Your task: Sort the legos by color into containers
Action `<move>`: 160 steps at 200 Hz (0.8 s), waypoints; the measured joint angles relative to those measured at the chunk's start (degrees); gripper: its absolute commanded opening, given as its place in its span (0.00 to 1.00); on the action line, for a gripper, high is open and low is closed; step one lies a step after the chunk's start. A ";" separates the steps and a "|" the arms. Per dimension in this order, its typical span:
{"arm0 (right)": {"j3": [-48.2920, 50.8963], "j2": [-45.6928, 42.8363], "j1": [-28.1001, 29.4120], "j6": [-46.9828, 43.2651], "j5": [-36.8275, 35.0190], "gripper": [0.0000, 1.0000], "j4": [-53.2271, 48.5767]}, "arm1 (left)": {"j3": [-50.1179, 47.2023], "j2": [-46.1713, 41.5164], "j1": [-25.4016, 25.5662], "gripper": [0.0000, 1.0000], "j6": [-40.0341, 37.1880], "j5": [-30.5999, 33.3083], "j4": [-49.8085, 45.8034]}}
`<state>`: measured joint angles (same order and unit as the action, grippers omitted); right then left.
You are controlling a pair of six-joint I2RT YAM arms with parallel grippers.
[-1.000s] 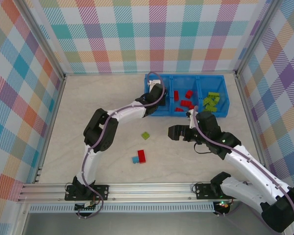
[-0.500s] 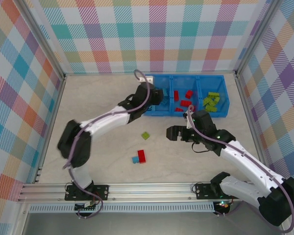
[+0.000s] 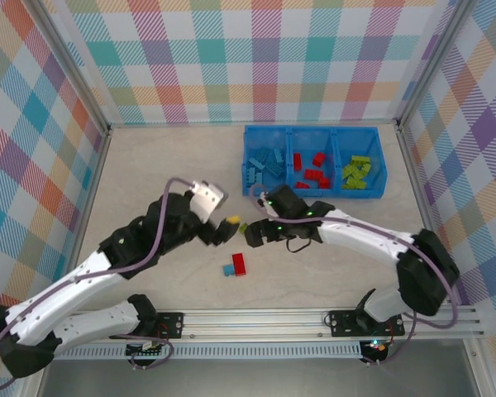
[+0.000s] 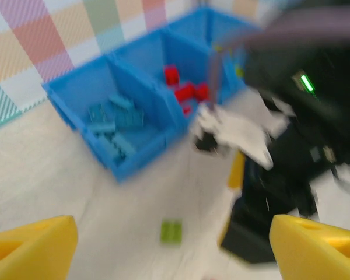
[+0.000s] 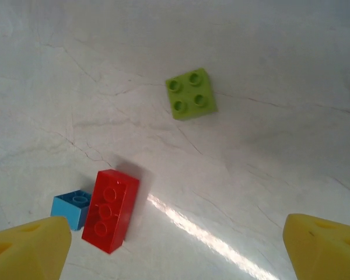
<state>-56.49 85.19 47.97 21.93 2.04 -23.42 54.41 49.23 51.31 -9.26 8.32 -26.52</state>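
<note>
Green, square and studded, one plastic brick [image 5: 191, 93] is lying on the pale table [image 3: 149, 165], nearer than the bright blue plastic bin [image 3: 314, 127]. Either side of it, the left gripper [image 3: 228, 228] and the right gripper [image 5: 175, 227] are hanging wide open and empty. If both are reaching for it, they might be bumping.

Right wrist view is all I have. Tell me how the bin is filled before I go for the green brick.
Observer: The blue bin has three compartments; lime green bricks lie in the right one.
Operator: Give me the other two.
Observer: Red bricks in the middle, light blue bricks in the left.
Operator: Report the other arm.
Observer: The left gripper hovers beside that loose green brick, jaws wide open and empty.
</note>
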 measured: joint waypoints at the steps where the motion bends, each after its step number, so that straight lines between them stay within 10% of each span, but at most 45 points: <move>1: -0.09 0.26 0.11 -0.15 0.00 0.91 0.11 | -0.15 -0.28 0.04 0.90 -0.33 -0.07 -0.42; 70: -6.45 16.85 1.18 -9.09 -2.29 0.74 7.56 | -14.62 -23.65 0.37 0.99 -26.08 -13.25 -15.39; 160: -10.99 24.22 1.14 -13.51 -4.02 0.32 7.98 | -20.55 -23.76 0.37 1.00 -39.28 -19.06 -18.58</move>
<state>-67.48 109.40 49.10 8.43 -1.98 -15.44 33.87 25.47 51.68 -48.53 -10.74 -45.10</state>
